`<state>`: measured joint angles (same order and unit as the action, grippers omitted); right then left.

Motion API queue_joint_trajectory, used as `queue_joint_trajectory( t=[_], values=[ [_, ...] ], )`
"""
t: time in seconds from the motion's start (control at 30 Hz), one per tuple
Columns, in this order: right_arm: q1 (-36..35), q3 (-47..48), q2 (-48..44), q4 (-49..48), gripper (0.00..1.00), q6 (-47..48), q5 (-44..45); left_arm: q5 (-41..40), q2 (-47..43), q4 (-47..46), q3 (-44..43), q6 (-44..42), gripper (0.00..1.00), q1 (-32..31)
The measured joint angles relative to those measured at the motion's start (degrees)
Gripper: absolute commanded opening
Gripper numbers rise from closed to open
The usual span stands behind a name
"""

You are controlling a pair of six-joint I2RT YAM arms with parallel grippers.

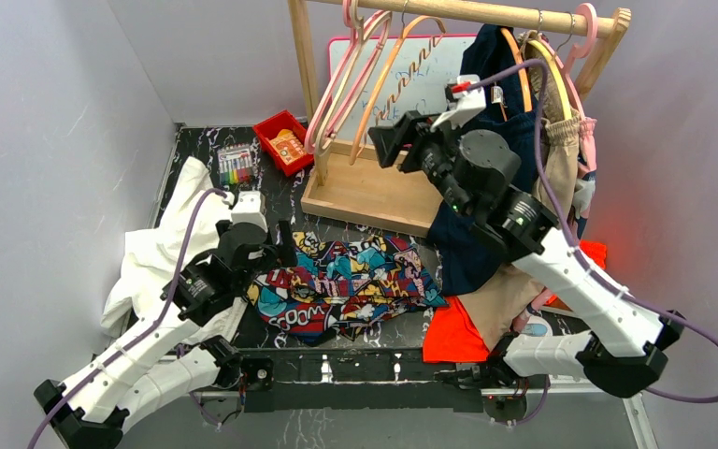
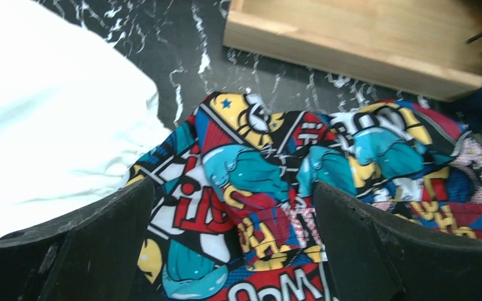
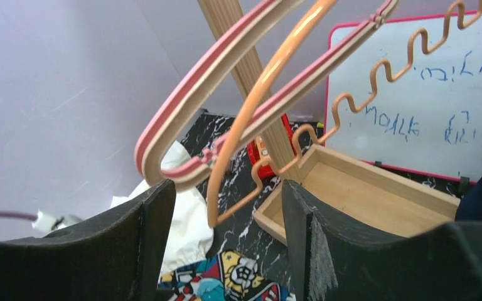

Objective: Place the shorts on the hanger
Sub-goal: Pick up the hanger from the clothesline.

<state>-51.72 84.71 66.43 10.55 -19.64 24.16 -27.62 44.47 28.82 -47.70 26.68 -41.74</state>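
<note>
Between the left gripper's (image 2: 232, 238) black fingers, which stood spread wide and clamped on nothing, lay the multicolour comic-print fabric shorts (image 2: 251, 169). They were crumpled flat on the black marbled table (image 2: 182, 56), with one edge touching the plain white cloth (image 2: 50, 113) beside them. The spread suited a fresh pinch on the bunched fabric. None had been taken, so the shorts were judged not yet lifted. The right gripper (image 3: 226, 232) was likewise parted. The lower corner of the slim light-orange hanger (image 3: 251, 100), where its arm turns into the zigzag bar, sat just ahead of its fingertips without being gripped. That hanger hung from the wooden rack's rail (image 1: 467, 11), crossed by the pink hangers (image 3: 207, 63), probably so that its bar was presented at working height. A pink-framed whiteboard (image 3: 414, 106) stood behind, and the rack's wooden base tray (image 3: 364, 188) lay below. As to pose, the left arm ran low along the table from its base, wrist pitched down over the shorts' left end. The right arm was folded at a low elbow, forearm climbing to the rack past a dark navy garment (image 1: 467, 243), wrist nearly level and facing the hangers. No garment was on the hanger.
</note>
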Motion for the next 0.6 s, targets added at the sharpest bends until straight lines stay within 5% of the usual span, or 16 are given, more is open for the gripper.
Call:
queue_joint_trajectory(
  t=[0.6],
  values=[
    [1.2, 15.4, 16.5, 0.2, 0.66, -1.2, 8.6, -2.4, -1.0, -0.1, 4.2, -2.3, 0.98, 0.0]
  ],
)
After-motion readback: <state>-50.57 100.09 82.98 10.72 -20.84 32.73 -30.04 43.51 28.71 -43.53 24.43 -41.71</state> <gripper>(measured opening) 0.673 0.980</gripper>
